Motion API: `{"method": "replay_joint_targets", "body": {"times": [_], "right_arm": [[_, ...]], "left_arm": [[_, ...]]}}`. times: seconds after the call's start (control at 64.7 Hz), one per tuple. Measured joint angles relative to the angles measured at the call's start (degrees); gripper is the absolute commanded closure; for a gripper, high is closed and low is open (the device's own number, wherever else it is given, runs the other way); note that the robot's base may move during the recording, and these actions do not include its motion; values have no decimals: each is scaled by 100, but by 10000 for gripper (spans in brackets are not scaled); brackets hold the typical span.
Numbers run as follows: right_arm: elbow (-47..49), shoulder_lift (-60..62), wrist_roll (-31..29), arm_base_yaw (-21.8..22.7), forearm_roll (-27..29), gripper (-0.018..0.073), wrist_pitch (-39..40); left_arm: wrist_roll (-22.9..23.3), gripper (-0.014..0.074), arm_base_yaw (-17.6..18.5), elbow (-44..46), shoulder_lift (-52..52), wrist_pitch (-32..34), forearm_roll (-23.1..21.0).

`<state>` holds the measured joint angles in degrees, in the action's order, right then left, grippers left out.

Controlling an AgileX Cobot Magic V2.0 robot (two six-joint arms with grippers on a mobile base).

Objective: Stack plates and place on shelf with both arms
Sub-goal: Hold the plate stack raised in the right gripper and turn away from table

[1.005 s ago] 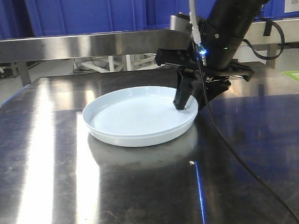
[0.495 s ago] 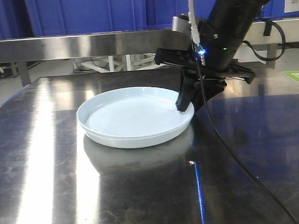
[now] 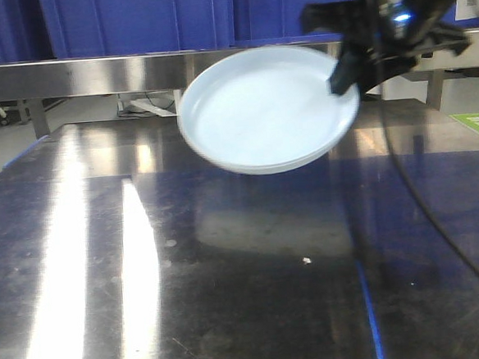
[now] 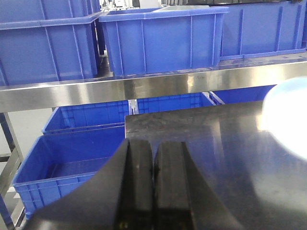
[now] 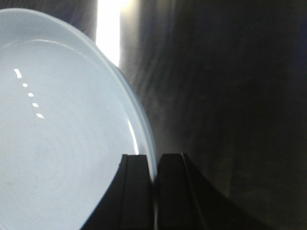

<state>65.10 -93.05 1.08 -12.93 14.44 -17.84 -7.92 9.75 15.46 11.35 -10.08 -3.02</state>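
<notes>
A pale bluish-white plate (image 3: 263,112) hangs in the air above the dark steel tabletop (image 3: 231,295), tilted with its inside facing the front camera. A second rim edge shows along its lower side, as if two plates are stacked. My right gripper (image 3: 337,78) is shut on the plate's right rim; the right wrist view shows its jaws (image 5: 154,160) pinching the rim of the plate (image 5: 57,134). My left gripper (image 4: 153,143) is shut and empty, out of the front view, with the plate (image 4: 288,115) blurred at its far right. The shelf's steel rail (image 3: 92,75) runs behind the plate.
Blue plastic crates (image 3: 130,19) stand on the shelf behind the rail and also below it (image 4: 72,163). The shelf rail (image 4: 144,86) crosses the left wrist view. A black cable (image 3: 440,231) hangs from the right arm over the table's right side.
The plate has come up off the table, moved right and toward the shelf rail, and tilted toward the camera. The right arm has risen with it.
</notes>
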Motion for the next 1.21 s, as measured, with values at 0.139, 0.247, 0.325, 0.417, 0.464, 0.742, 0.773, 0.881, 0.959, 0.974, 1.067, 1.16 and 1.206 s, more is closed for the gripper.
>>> {"method": "replay_joint_targets", "body": {"times": [0.139, 0.247, 0.325, 0.417, 0.464, 0.742, 0.773, 0.881, 0.959, 0.974, 1.067, 1.16, 1.206], "right_arm": [[-794, 820, 0, 356, -194, 507, 617], [-1339, 1494, 0, 613, -403, 507, 932], [-1764, 2087, 0, 695, -645, 507, 1014], [-2223, 2674, 0, 695, -949, 507, 1041], [-2437, 3013, 0, 695, -1069, 507, 1041], [-3732, 4860, 0, 695, -1254, 507, 1041], [-3854, 5068, 0, 695, -1258, 507, 1041], [-4213, 5806, 0, 695, -1267, 508, 1030], [-4382, 6319, 0, 695, -1267, 507, 978], [-4395, 6408, 0, 695, -1267, 507, 977], [-4477, 6913, 0, 695, -1267, 507, 913], [-4502, 7278, 0, 695, -1267, 507, 785], [-4502, 7433, 0, 695, -1267, 507, 707]], "left_arm": [[0, 514, 0, 0, 0, 0, 0], [0, 514, 0, 0, 0, 0, 0], [0, 514, 0, 0, 0, 0, 0], [0, 514, 0, 0, 0, 0, 0], [0, 514, 0, 0, 0, 0, 0], [0, 514, 0, 0, 0, 0, 0], [0, 514, 0, 0, 0, 0, 0], [0, 514, 0, 0, 0, 0, 0], [0, 514, 0, 0, 0, 0, 0], [0, 514, 0, 0, 0, 0, 0], [0, 514, 0, 0, 0, 0, 0], [0, 514, 0, 0, 0, 0, 0], [0, 514, 0, 0, 0, 0, 0]]}}
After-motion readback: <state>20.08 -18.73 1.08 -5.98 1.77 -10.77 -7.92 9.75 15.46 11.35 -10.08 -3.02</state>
